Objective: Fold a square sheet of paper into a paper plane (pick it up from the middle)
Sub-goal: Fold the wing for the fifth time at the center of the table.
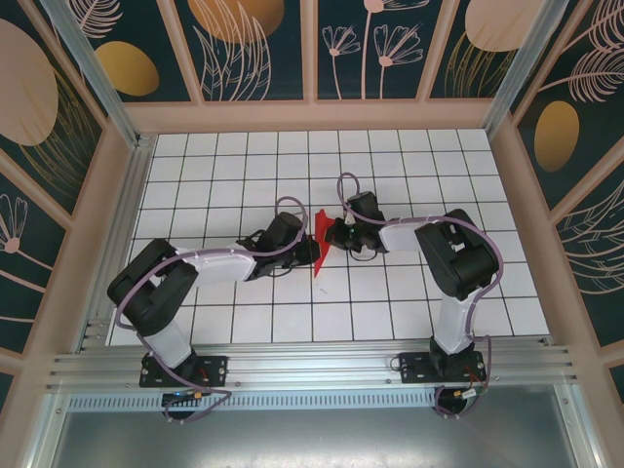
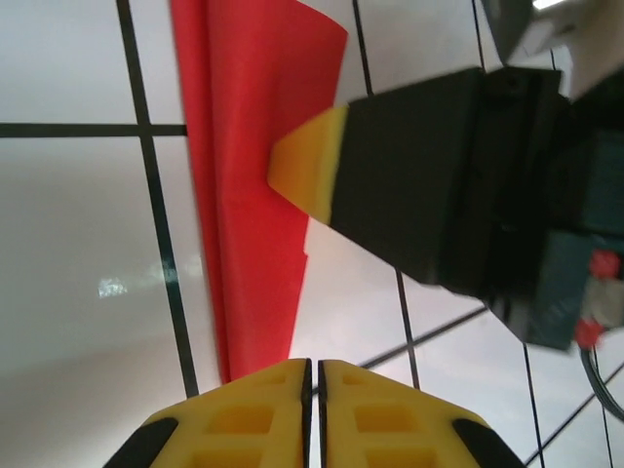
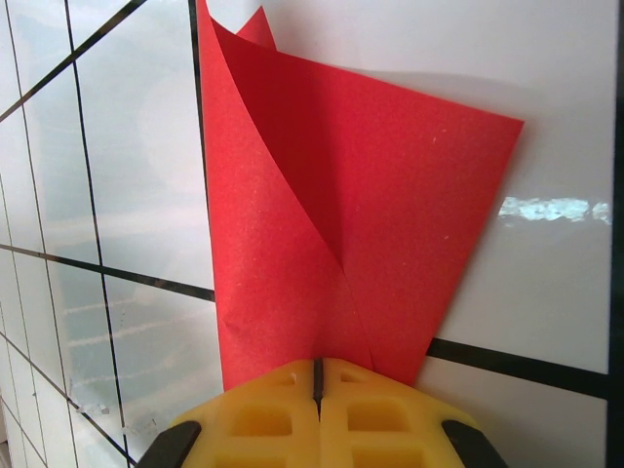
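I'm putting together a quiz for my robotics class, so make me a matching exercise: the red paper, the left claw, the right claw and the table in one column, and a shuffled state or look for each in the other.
Column one:
1. red paper
2. left claw
3. right claw
4. table

Column two:
A. shut, gripping the paper
B. white with black grid lines
C. folded into layered flaps
D. shut, the paper's narrow tip beside its fingers

Pairs: 1-C, 2-D, 3-A, 4-B.
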Robot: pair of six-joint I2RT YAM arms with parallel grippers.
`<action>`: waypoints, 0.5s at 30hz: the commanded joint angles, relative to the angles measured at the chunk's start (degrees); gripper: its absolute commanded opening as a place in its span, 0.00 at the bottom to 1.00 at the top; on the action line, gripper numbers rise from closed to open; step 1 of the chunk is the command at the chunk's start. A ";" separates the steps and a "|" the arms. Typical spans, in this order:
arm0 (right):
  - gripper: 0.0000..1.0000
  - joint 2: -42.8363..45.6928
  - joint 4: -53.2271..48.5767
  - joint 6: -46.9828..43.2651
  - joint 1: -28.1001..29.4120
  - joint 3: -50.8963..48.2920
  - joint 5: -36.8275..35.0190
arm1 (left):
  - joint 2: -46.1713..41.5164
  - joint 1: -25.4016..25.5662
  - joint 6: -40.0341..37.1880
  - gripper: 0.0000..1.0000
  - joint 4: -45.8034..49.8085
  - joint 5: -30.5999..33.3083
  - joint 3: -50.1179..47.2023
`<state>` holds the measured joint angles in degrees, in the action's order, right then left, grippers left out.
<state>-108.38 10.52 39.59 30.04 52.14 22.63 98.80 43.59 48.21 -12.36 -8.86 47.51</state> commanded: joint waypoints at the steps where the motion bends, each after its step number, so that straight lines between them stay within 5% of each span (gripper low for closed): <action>1: 0.02 -5.75 -9.00 -0.26 -0.34 -2.22 -6.37 | 3.58 -0.49 2.26 0.13 -3.87 -0.16 1.65; 15: 0.02 -5.69 -8.81 -0.31 -0.32 -2.04 -5.85 | 8.34 -0.44 1.29 0.12 -2.15 -1.84 3.47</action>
<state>-108.38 10.52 39.57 30.04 52.18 22.65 105.89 43.22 49.47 -14.79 -10.22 49.52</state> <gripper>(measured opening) 0.064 0.124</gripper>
